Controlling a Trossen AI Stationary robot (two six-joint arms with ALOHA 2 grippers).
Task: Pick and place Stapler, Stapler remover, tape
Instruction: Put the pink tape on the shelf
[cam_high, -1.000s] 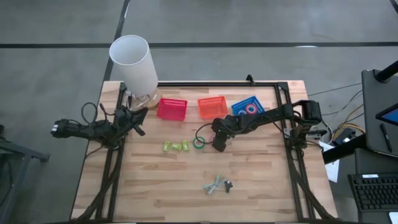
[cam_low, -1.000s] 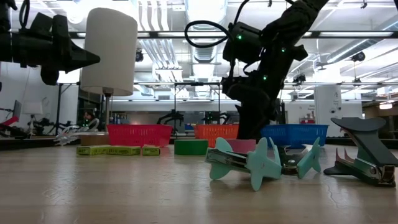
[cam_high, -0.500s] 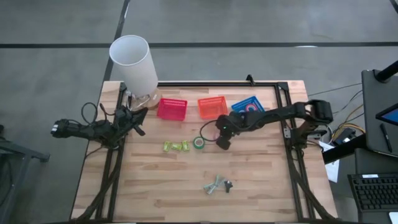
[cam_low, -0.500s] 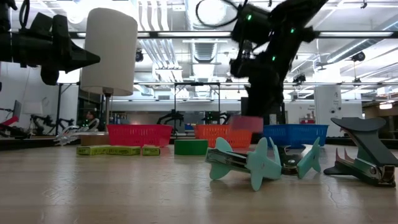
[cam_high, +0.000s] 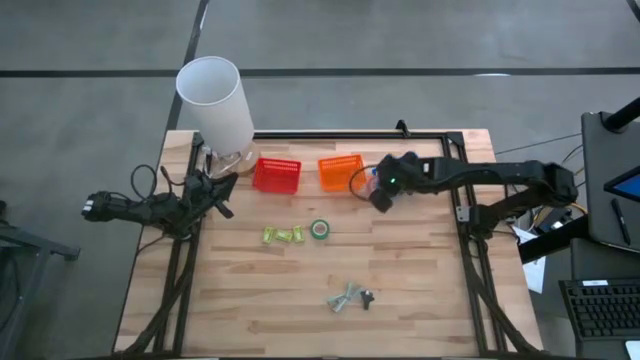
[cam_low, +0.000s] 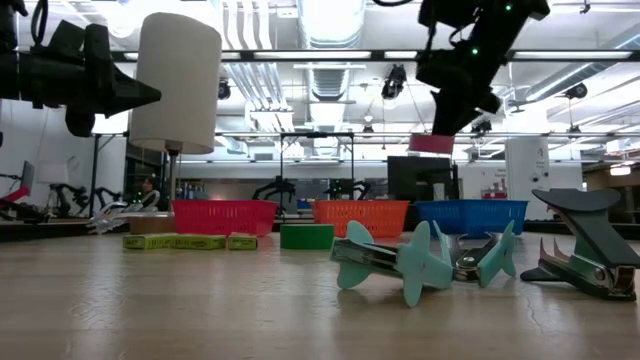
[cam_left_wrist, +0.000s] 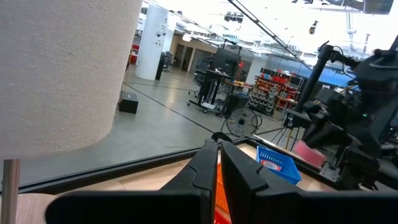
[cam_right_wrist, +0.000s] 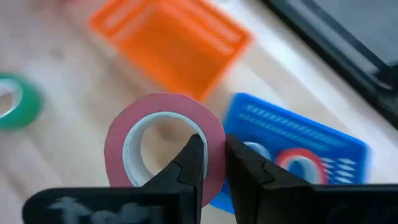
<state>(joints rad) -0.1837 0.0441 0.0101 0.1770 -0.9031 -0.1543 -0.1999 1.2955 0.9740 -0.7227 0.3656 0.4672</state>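
- Bench (cam_high: 420, 290): wooden top with a black frame. A tall white lamp (cam_high: 214, 100) stands at its far left corner.
- Three baskets in a row along the far edge: red basket (cam_high: 277, 174) left, orange basket (cam_high: 341, 172) middle, blue basket (cam_right_wrist: 298, 152) right. The high view hides the blue one under the right arm; the right wrist view shows a red and a blue roll already lying in it.
- Left arm waits off the bench's left edge beside the lamp. Left gripper (cam_left_wrist: 219, 163) has its fingers pressed together, empty.
- Right gripper (cam_high: 381, 189) is lifted clear of the bench at the far side, just right of the orange basket, pinching the wall of the pink tape roll (cam_right_wrist: 165, 147), one finger inside the ring, one outside. In the low view the roll hangs above basket height.
- Key relation: seen from the wrist, the blue basket lies just beyond and partly beneath the held roll, on the side away from the orange basket. Judgement: a short carry to the right, then release.
- Still on the bench: green tape roll (cam_high: 320, 230) near centre, small yellow-green packs (cam_high: 283, 235) just left of it, teal staple removers (cam_high: 345, 297) and a dark one (cam_high: 367, 296) nearer the front edge.
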